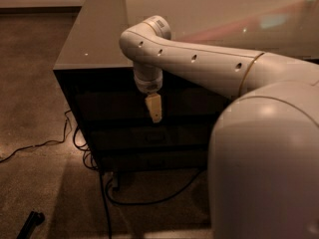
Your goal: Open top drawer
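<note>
The top drawer [102,101] is the uppermost dark front of the cabinet, just under the grey top, and it sits flush and shut. Its metal pull does not show; it may be behind the gripper. My gripper [155,109] hangs straight down from the white wrist [148,78], in front of the middle of the top drawer's front, with its tip near that front's lower edge. I cannot tell whether it touches the drawer. Two more dark drawer fronts [124,138] lie below.
The cabinet's flat grey top [94,39] reaches back and right. My white arm [209,68] crosses it from my body [264,168] at the right. Black cables [75,138] trail over the carpet to the left and under the cabinet. A small black object [31,223] lies at the bottom left.
</note>
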`<action>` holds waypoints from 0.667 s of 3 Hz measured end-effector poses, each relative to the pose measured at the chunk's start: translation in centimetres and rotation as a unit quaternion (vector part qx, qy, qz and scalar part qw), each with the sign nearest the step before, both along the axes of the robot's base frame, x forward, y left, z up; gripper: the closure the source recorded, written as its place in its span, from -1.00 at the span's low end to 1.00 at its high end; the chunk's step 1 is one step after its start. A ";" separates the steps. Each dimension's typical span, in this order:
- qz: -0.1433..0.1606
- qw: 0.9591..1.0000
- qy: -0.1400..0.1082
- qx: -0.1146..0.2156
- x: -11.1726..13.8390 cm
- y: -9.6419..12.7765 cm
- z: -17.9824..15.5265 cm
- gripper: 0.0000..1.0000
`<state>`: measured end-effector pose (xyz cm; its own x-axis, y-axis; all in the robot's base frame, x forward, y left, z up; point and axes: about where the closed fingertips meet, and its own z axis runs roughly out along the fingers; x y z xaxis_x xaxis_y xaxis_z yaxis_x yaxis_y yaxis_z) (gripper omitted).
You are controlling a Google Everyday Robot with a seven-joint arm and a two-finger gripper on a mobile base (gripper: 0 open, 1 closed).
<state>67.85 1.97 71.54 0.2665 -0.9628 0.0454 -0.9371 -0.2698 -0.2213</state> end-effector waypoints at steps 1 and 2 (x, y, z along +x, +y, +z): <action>-0.028 0.999 0.011 -0.011 2.1 -1.6 -2.0 -1.00; -0.063 0.997 0.033 -0.015 3.4 -3.4 -4.4 -1.00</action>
<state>71.26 -1.44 67.11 0.1471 -0.9873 0.0608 -0.9763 -0.1548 -0.1513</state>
